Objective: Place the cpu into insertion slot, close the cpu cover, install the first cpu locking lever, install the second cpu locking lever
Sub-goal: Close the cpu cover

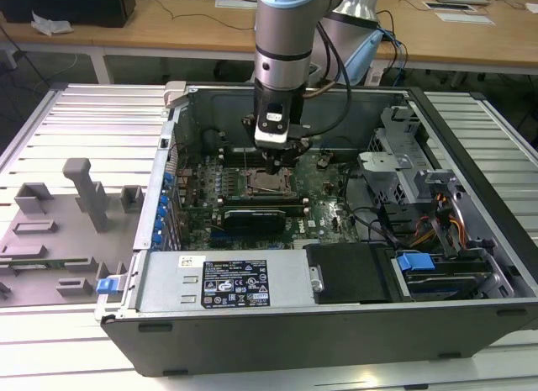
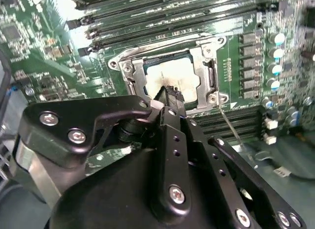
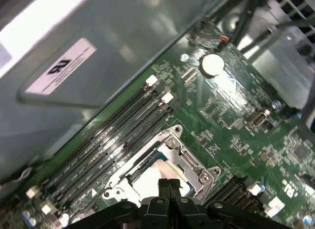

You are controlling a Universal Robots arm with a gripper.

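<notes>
Cpu (image 2: pixel 172 74) inside cpu cover (image 2: pixel 138 77) rim, closed hand (image 3: pixel 170 183) at edge.

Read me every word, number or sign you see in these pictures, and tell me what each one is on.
Nothing reads clearly.
Black label on the power supply: print too small to read.
White sticker on the case wall: mark blurred.
Board markings: too small to read.
</notes>
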